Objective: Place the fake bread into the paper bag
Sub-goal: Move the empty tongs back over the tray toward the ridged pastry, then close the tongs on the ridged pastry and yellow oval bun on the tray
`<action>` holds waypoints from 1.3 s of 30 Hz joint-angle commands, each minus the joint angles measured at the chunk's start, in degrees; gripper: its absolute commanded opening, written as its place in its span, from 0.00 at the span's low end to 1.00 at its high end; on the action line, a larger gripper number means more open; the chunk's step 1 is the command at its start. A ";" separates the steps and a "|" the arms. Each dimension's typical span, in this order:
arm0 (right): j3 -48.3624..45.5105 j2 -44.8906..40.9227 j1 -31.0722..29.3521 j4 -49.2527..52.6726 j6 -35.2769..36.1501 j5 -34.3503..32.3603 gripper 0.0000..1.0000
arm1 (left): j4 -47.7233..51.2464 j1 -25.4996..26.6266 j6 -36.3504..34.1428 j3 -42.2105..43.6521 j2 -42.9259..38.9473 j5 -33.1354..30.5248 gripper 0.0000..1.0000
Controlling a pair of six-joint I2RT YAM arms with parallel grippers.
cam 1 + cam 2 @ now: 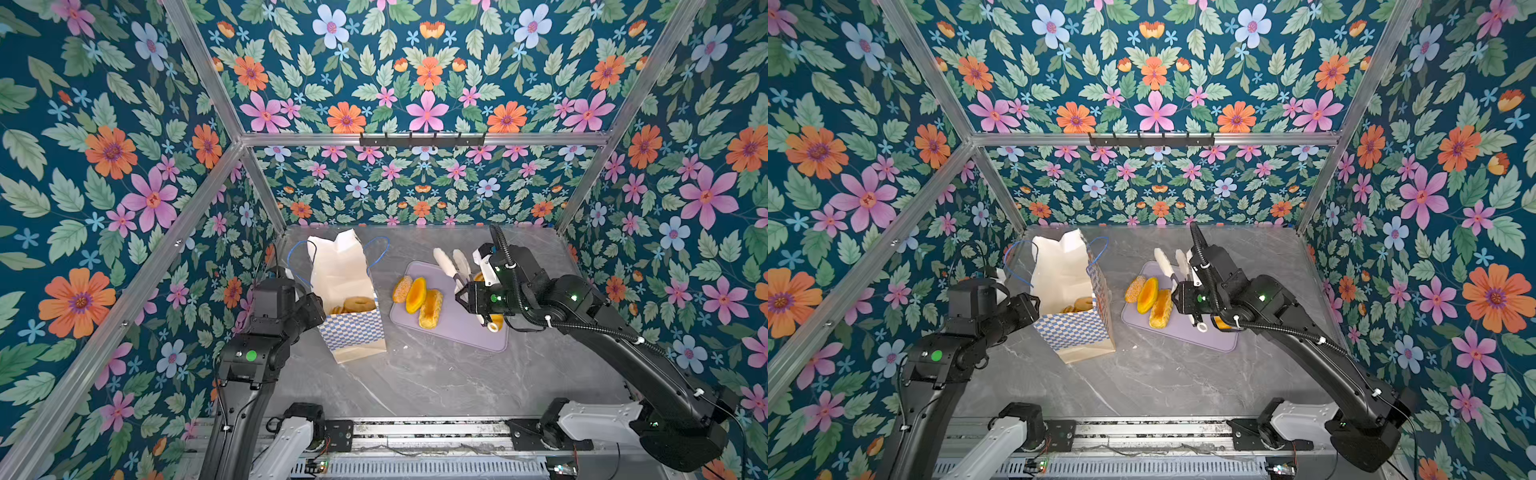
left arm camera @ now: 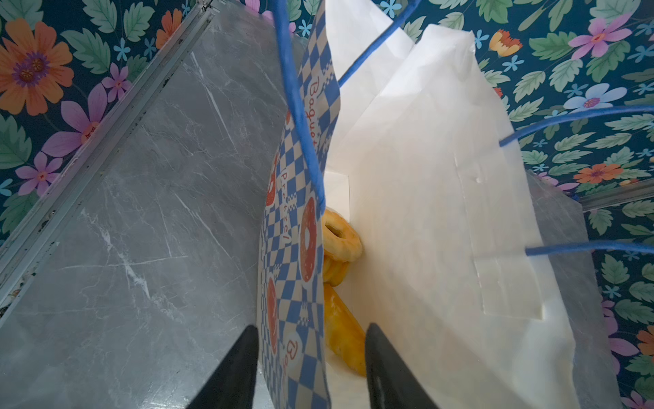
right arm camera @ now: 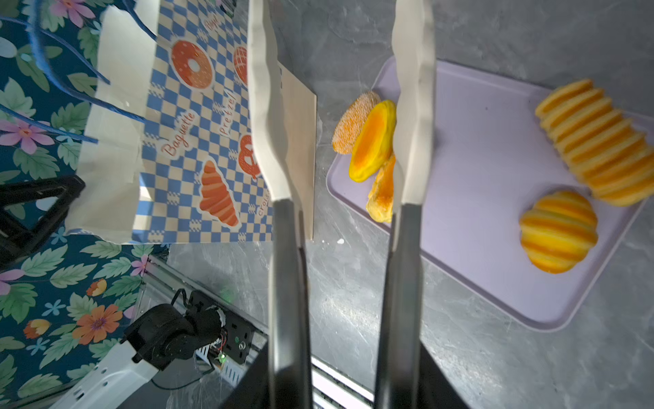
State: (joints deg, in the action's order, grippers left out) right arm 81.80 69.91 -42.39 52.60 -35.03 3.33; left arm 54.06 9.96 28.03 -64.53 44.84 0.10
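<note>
Nearby, along the front edge, a metal rail carries both arm bases, and past it stretches the bench, a smooth grey slab with pale marble veining. Aluminium framing boxes the space, and every wall wears dark teal paper printed with pink, orange and pale blue flowers. The paper bag stands upright on the bench. It is plain creased cream paper inside and blue-and-cream checks with orange bread drawings outside, with blue cord handles looping off its rim. The left end effector is spread, its dark fingers straddling one bag wall, one outside and one inside, with a gap showing on the inner side. Just past the inner finger lies a glossy yellow loaf. Farther down the bag a bagel ring sits atop another small bread. The right end effector is clamped on a pair of tongs, whose grey metal arms end in white scalloped tips that stand apart with nothing between them. Beyond those tips a flat matte lilac tray holds a sugar-grained bun leaning on a glossy oval bun, with a third bun beside them. Off to the side lie a ridged long loaf and a round roll, well apart from the tips.
</note>
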 commanded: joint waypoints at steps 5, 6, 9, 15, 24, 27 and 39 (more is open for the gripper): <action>-6.39 -0.86 3.01 -4.87 -1.94 5.20 0.46 | 1.11 0.00 -0.79 -0.24 -0.02 -1.14 0.47; -6.78 -0.52 3.24 -4.92 -1.66 5.51 0.46 | 1.06 0.04 -0.81 -0.10 -0.02 -1.07 0.46; -6.71 1.45 3.52 -4.33 -0.47 6.06 0.47 | 0.98 -0.01 -0.79 0.16 -0.01 -0.92 0.45; -3.91 7.26 3.80 -2.05 3.30 6.09 0.48 | 0.84 0.05 -0.79 0.77 -0.06 -0.71 0.42; 0.47 15.07 4.49 -0.39 7.04 6.16 0.48 | 0.26 0.00 -0.70 0.91 0.07 0.25 0.37; 1.49 17.79 4.64 0.03 7.95 6.16 0.48 | 0.33 0.00 -0.65 0.95 -0.02 0.36 0.37; 2.23 23.84 7.36 -2.32 8.65 10.50 0.48 | 0.27 0.03 -0.52 1.22 -0.11 0.77 0.37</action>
State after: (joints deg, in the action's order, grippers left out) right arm 83.68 93.08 -35.20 51.88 -26.85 12.03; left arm 54.22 9.98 27.90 -63.35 44.71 0.80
